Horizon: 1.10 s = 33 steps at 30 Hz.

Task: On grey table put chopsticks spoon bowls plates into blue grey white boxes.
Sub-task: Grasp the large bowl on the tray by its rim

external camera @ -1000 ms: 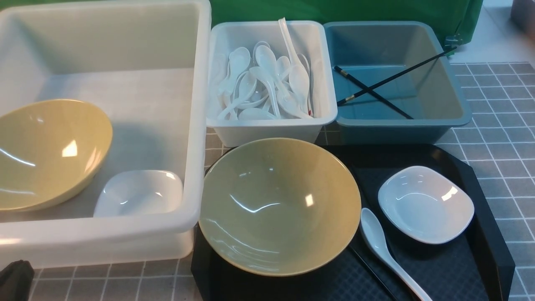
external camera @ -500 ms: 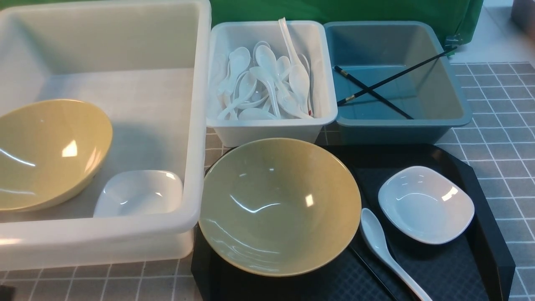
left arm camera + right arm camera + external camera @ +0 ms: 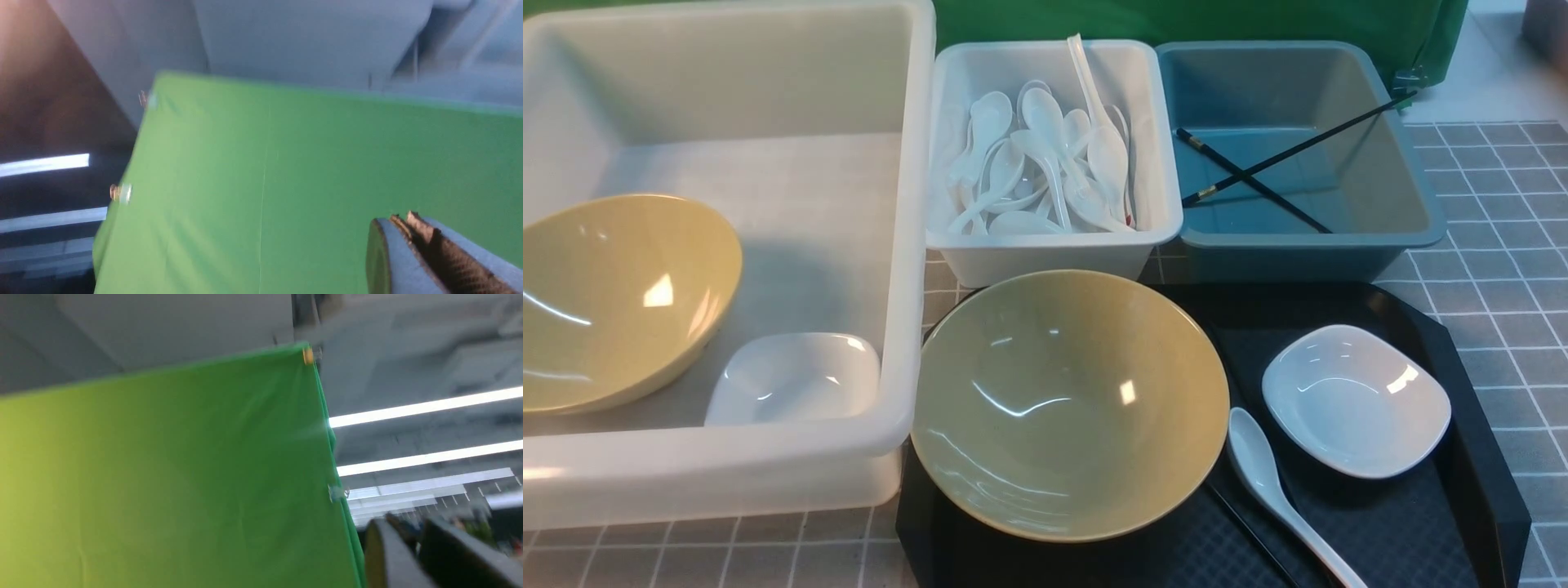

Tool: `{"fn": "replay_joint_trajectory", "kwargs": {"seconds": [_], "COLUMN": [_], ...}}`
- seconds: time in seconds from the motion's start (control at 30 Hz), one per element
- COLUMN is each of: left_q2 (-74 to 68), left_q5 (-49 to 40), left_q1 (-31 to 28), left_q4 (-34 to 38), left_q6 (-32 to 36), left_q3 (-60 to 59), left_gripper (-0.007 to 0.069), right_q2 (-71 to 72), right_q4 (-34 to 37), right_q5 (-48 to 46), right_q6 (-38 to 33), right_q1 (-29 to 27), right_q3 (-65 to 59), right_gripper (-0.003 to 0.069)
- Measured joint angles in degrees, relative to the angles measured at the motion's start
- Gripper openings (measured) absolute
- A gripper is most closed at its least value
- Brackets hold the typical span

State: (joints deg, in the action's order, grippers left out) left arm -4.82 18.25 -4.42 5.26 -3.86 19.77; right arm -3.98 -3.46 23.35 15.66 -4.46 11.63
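The left tool (image 3: pixel 402 218) is seen pressed shut on nothing. The right tool (image 3: pixel 408 528) is blurred, but a narrow gap with nothing in it is made out between its fingers. Only a green screen (image 3: pixel 265 183) is faced in the wrist views, and neither tool is shown in the front view, where a bowl (image 3: pixel 1068 404), plate (image 3: pixel 1356 400) and spoon (image 3: pixel 1270 478) are seen on the black tray (image 3: pixel 1462 359) on the tabletop (image 3: pixel 1503 204), just before the white box (image 3: pixel 1054 249) and blue-grey box (image 3: pixel 1307 257).
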Motion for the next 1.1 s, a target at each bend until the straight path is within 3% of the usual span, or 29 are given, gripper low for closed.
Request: {"fn": "replay_joint_trajectory", "kwargs": {"seconds": [0.1, 0.23, 0.33, 0.47, 0.57, 0.7, 0.83, 0.93, 1.1], "left_q2": [-7.4, -20.9, -33.0, -45.1, -52.3, -64.0, -73.7, -83.6, -96.0], "left_q5": [-9.9, -19.9, -37.4, -54.2, -61.1, -69.8, -75.9, -79.0, -78.3], "left_q1": [0.0, 0.8, 4.5, 11.2, 15.4, 23.3, 30.1, 36.2, 42.7], "left_q4": [0.0, 0.0, 0.9, 3.6, 7.2, 14.2, 15.7, 13.1, 5.1], "left_q6": [1.8, 2.2, 2.9, 7.8, 11.9, 19.6, 24.2, 24.6, 21.1], "left_q3": [9.8, 19.6, 30.9, 42.0, 46.1, 49.8, 53.9, 59.0, 64.7], "left_gripper": [-0.0007, -0.0007, -0.0007, -0.0007, -0.0007, -0.0007, -0.0007, -0.0007, -0.0007], "right_q2": [-6.0, -15.0, -23.2, -29.9, -34.3, -40.5, -43.7, -46.3, -48.1], "right_q4": [0.0, 0.0, 0.0, 0.0, 0.0, 1.8, 8.0, 15.0, 16.6], "right_q5": [-9.3, -23.0, -38.3, -52.9, -60.1, -64.9, -65.0, -64.5, -62.1], "right_q6": [-3.3, -6.2, -7.4, -7.8, -7.9, -8.3, -16.6, -29.3, -33.3], "right_q1": [0.0, 0.0, 0.0, 0.0, 0.0, 0.1, 2.3, 6.7, 12.2], "right_q3": [7.4, 14.4, 18.3, 18.8, 18.8, 18.8, 18.8, 18.8, 18.8], "right_gripper": [0.0039, 0.0034, 0.0034, 0.0034, 0.0035, 0.0037, 0.0037, 0.0038, 0.0038]}}
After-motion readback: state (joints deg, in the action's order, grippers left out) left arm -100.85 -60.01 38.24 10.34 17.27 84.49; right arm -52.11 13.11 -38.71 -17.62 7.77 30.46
